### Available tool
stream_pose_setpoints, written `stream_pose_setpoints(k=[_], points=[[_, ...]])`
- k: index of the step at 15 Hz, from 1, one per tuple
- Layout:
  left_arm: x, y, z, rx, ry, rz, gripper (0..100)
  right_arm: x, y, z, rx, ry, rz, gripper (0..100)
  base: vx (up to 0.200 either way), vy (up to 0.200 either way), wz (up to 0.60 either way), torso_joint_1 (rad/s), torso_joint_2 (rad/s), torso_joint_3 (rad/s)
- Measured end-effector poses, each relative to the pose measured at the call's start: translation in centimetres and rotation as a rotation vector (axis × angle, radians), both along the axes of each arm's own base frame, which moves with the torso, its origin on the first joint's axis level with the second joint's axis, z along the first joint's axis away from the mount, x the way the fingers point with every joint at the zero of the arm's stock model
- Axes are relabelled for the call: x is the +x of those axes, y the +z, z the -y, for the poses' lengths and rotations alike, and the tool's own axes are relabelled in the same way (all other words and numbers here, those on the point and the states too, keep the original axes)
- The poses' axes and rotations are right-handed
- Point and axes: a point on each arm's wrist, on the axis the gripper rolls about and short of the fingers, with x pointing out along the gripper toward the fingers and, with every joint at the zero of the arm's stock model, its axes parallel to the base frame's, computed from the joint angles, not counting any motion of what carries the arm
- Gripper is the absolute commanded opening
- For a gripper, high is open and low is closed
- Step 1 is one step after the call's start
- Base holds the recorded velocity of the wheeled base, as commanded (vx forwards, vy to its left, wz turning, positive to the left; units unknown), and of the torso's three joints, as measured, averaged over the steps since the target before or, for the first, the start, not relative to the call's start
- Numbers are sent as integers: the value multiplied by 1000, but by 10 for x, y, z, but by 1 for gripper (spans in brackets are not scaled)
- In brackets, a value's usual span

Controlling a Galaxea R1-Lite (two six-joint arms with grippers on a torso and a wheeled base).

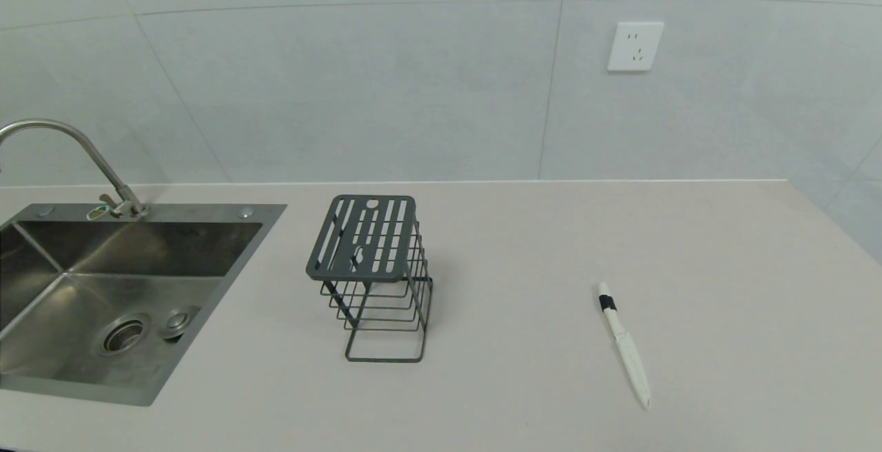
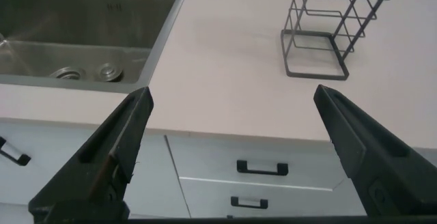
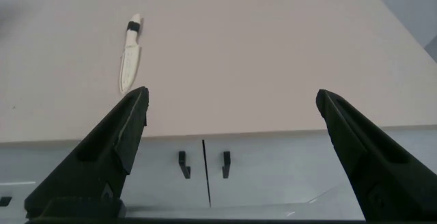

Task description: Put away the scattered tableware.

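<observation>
**White knife lying loose on counter**

The knife is lying flat on the right, well apart from the wire rack, which is standing near the sink. The left gripper and right gripper are hanging spread wide, gripping nothing, off the front edge.
</observation>
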Motion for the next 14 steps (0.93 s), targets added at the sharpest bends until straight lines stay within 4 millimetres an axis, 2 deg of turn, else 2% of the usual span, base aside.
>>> stream_pose_setpoints(k=[3,7,11,14], points=[[0,0,0,0,0,0,100,0,0,0,1,0,0,100,0,0,0,106,-15,87],[0,0,0,0,0,0,100,0,0,0,-1,0,0,100,0,0,0,0,0,0],[0,0,0,-3,0,-1,100,0,0,0,-13,3,-1,100,0,0,0,-106,231,132],[0,0,0,-6,0,0,100,0,2,0,-11,12,18,100,0,0,0,-9,27,15]])
